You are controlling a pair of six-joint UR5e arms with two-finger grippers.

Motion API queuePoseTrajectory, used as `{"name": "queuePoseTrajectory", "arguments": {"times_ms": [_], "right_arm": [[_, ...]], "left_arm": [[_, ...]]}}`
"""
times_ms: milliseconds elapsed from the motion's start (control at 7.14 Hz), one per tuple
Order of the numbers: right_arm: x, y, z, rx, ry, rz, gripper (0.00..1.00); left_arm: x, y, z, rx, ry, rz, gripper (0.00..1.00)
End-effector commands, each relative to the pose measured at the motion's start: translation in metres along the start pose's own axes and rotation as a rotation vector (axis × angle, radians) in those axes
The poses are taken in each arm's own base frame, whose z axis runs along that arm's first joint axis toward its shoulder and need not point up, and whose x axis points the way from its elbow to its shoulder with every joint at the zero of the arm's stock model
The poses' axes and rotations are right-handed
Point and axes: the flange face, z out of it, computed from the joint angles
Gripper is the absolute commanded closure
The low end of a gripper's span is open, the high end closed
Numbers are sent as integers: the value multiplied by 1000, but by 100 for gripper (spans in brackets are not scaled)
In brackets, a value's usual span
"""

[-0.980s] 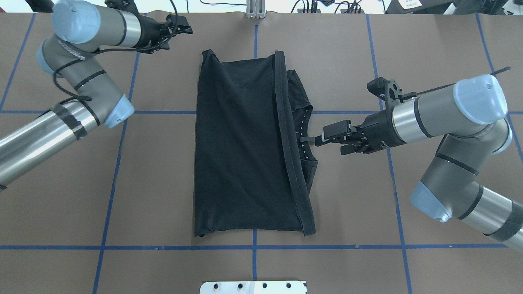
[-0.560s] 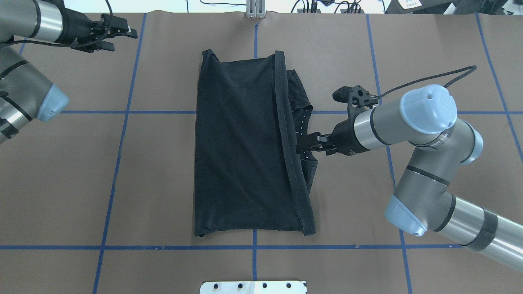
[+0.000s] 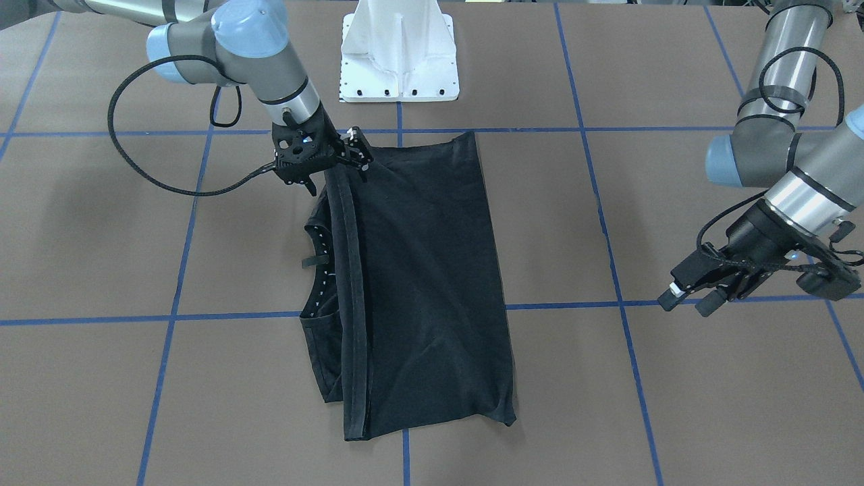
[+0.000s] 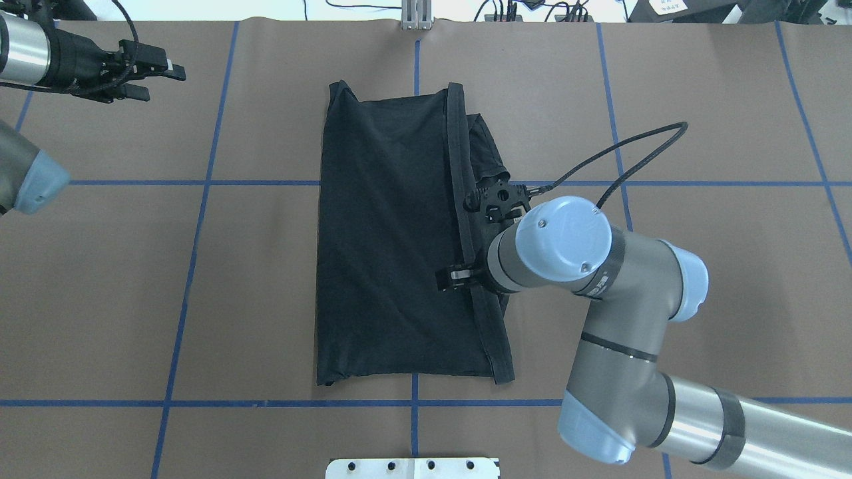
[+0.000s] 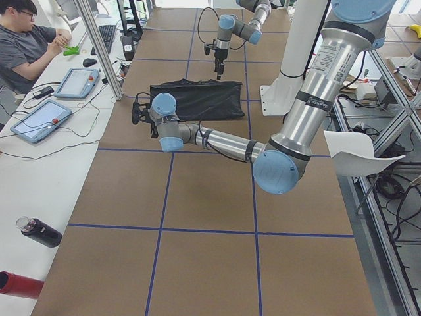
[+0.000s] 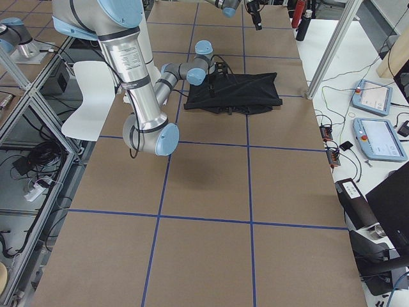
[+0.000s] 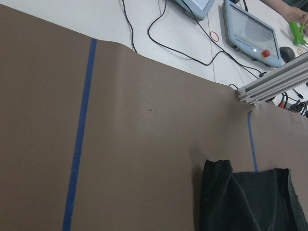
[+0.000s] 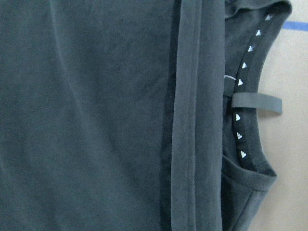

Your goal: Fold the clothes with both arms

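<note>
Probably a robotics lab — teach pendants (image 6: pixel 381 138), aluminium framing (image 7: pixel 276 79), tape-gridded table (image 4: pixel 266 266).

Bright, even overhead light, soft shadows under the arms; every view is sharp, without glare.

A black T-shirt (image 6: pixel 239 89) lies folded on the brown bench (image 6: pixel 211 192), toward 12 o'clock. The near right arm (image 6: pixel 137 83) extends over the shirt's 9 o'clock end. The far left arm (image 6: pixel 229 7) hangs beyond, well apart.
</note>
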Motion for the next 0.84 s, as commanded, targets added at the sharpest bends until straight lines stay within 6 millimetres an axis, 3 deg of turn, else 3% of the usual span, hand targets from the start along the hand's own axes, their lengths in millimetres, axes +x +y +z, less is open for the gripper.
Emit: {"name": "queuePoseTrajectory", "arguments": {"times_ms": [0,420,700], "right_arm": [[-23,51,26,3,141,-86,0],[-11,68,36,-54,240,-141,0],[-15,81,43,-72,256,-170,0]], "left_arm": [[-7,4,-1,-7,-6,-6,0],[-12,6,0,-8,-12,-10,0],[-12,8,2,-10,-13,-11,0]]}}
